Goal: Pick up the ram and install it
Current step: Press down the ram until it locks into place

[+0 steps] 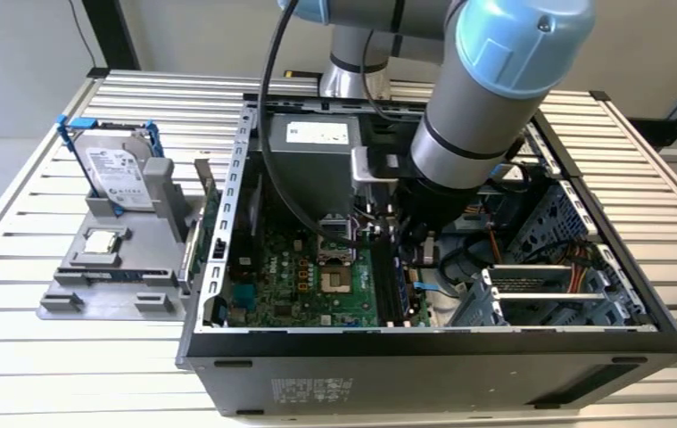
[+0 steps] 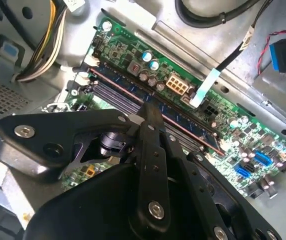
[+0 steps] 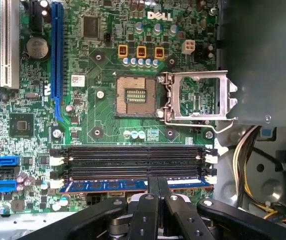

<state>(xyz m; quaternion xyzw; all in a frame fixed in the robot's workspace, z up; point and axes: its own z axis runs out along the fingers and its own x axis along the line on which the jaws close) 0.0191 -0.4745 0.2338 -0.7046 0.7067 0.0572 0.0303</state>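
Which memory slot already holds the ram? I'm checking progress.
The slot nearest the gripper: the ram sits in it; the other slots are bare black.

The ram (image 3: pixel 133 184) is partly covered by the gripper (image 3: pixel 158 187) beside the slots (image 3: pixel 133 162); whether it is gripped cannot be told.

We see the gripper (image 3: pixel 158 192) down inside the computer case (image 1: pixel 433 343), fingers closed together over the ram (image 3: pixel 133 184) in the lowest slot. Above it in the first wrist view, the memory slots (image 3: pixel 133 160) lie bare. The raised socket frame (image 3: pixel 198 97) and yellow cables (image 3: pixel 248 150) crowd the right.
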